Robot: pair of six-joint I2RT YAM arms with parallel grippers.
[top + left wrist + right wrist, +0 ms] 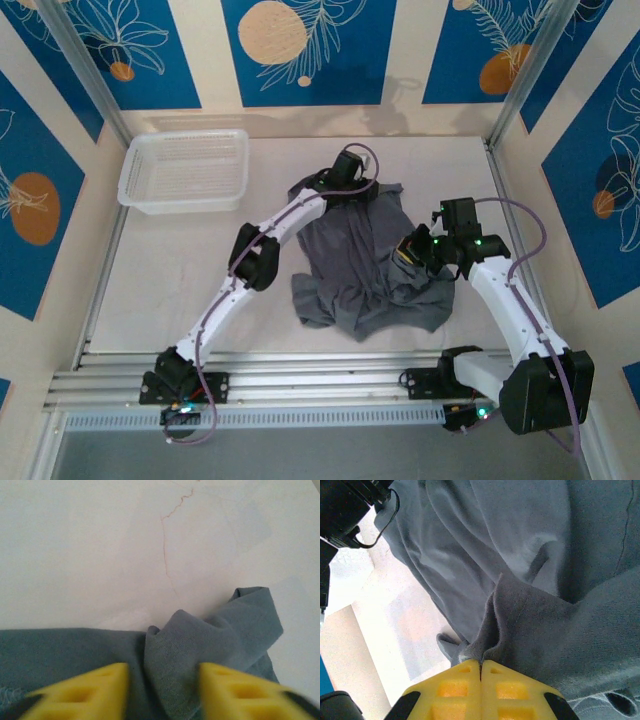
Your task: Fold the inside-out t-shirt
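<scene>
The slate-grey t-shirt (365,265) lies crumpled in the middle of the table. My left gripper (352,188) is at its far edge, open, its yellow fingers (85,692) standing either side of a raised fold of the t-shirt (185,655). At the shirt's right side my right gripper (415,250) is shut on a pinch of the t-shirt (530,625), and the cloth rises in folds from its closed yellow fingertips (481,667).
A white mesh-sided basket (186,170) stands at the back left of the table. Bare tabletop (170,270) stretches left of the shirt. Metal frame posts (530,70) and patterned walls close in the back and sides.
</scene>
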